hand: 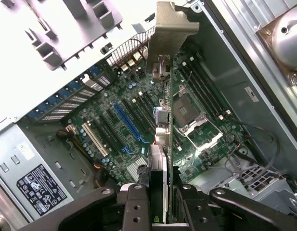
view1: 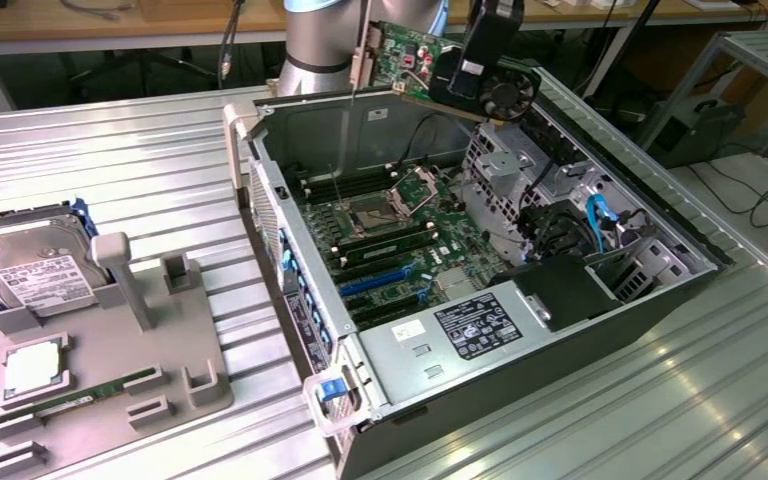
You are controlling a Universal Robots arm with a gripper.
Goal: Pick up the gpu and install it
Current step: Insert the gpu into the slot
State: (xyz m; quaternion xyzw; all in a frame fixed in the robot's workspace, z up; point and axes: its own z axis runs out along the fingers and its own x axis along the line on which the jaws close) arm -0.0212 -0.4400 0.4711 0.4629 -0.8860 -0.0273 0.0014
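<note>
Gripper (view1: 460,80) pinches the gpu (view1: 404,48) and holds it in the air above the far end of the open computer case (view1: 518,400), clear of everything inside; in the exterior view the green card hangs at a tilt, its long silver bracket (view1: 360,55) pointing towards the exterior view's left and its round black fan (view1: 507,96) just beside the gripper; in the wrist view the gripper (hand: 162,192) has a dark finger on each face of the gpu (hand: 160,139), which is seen edge-on, with the bracket (hand: 171,29) at the end farthest from the fingers; below the card lies the motherboard (view1: 398,240), with its open processor socket (hand: 191,115) on one side of the card's edge and a long blue slot (hand: 129,122) among black slots on the other; the power supply (view1: 478,325) with its black label sits at the near end of the case; on the ribbed metal surface (view1: 117,150), well apart from the case on the exterior view's left, a grey holder (view1: 157,370) carries a silver hard drive (view1: 31,265) standing on edge and a narrow green memory stick (view1: 84,395) standing on its long edge.
</note>
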